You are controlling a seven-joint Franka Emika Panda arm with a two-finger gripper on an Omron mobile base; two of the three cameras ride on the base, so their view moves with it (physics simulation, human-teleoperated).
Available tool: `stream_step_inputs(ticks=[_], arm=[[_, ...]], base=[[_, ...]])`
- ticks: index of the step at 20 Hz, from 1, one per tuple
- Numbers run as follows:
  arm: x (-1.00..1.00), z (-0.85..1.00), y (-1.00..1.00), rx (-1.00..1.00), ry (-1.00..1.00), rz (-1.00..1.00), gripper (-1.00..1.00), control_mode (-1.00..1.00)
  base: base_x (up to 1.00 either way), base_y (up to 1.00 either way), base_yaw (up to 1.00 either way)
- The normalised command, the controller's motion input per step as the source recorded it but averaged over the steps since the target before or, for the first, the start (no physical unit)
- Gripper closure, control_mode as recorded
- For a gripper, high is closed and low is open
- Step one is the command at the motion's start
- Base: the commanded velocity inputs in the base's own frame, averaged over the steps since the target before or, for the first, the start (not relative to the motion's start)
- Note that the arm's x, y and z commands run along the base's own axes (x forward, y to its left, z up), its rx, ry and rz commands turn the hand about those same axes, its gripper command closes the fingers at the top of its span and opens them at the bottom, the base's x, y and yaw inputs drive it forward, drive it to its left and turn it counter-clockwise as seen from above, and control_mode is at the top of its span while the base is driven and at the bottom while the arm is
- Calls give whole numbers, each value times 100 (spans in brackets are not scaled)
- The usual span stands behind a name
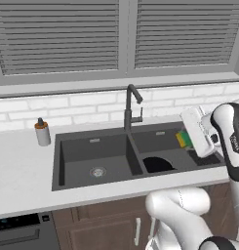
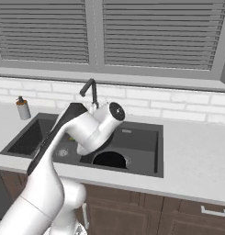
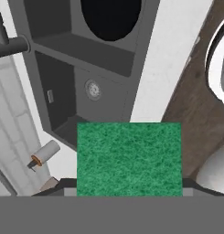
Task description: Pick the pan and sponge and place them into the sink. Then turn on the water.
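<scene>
Green sponge (image 3: pixel 129 158) held in jaws above sink (image 1: pixel 82 149); no readable writing.

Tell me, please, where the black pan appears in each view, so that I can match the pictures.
Left base view: the pan lies in the right basin of the sink, right of centre, partly hidden by the front wall.
Right base view: the pan is just below centre, in the same basin.
Hand view: the pan is at top centre, cut by the edge.
Shared landmark: the soap bottle.
</scene>
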Motion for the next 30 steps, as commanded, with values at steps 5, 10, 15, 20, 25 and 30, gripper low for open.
stream_step_inputs(ticks=[5,10,15,20,25,30], arm=[[68,-21,-64,0,12,0,100,-100],[68,-41,-37,0,12,2,100,-100],[54,-74,-18,0,0,2,100,-100],[49,-77,-5,-3,0,5,100,-100],[27,-72,0,-4,0,6,100,-100],[15,-65,0,-4,0,7,100,-100]], base=[[0,0,0],[0,0,0],[0,0,0],[0,0,0],[0,0,0],[0,0,0]])
